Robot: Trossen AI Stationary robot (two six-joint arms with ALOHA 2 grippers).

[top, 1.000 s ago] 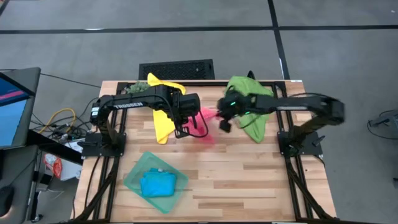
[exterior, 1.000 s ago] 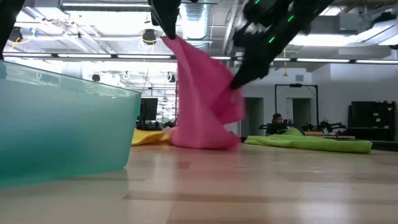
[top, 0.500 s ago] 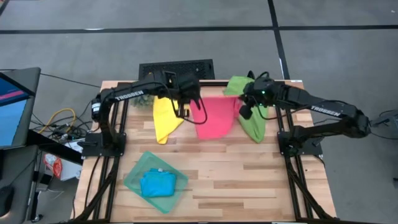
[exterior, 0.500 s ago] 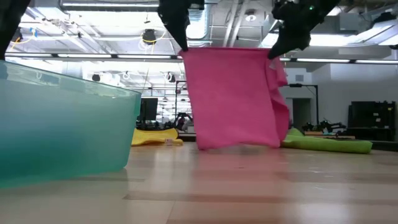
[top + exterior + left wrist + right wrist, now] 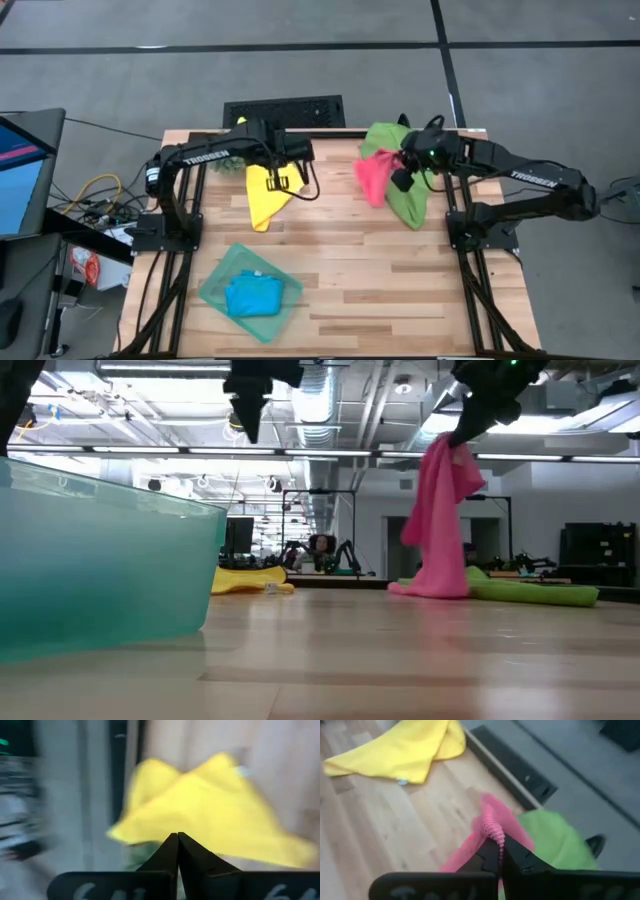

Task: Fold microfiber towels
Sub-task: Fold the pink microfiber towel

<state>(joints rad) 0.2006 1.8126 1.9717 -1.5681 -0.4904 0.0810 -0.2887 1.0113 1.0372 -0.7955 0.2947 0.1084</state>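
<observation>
Hanging from the right gripper [image 5: 398, 178] is the pink towel [image 5: 373, 178]. The right gripper is pinching one edge of it up in the air, with its two fingers [image 5: 492, 856] squeezed close on the cloth. The pink towel is drooping down below this gripper in a bunched, narrow fold, and its bottom end is touching the wooden surface [image 5: 400, 290] just beside the green towel [image 5: 405, 200]. The green towel is lying flat under and behind the right gripper, near the back edge of the surface.

The left gripper [image 5: 283, 178] is hanging in the air with its fingers [image 5: 172, 851] pressed tight together and nothing between them. It is floating right above the yellow towel [image 5: 263, 195], which is lying spread out on the surface below it, not touched by it. A small spiky green plant [image 5: 222, 143] is sitting behind the left gripper, near the back corner.

The two grippers are well apart, with bare wood between them.

The blue towel [image 5: 252, 295] is lying folded inside the see-through teal tray [image 5: 213, 290]. The tray is sitting at the front of the surface, well away from both grippers and nearer to the left gripper's side. In the low view, the tray's wall [image 5: 100, 560] is filling the near side of the picture.
</observation>
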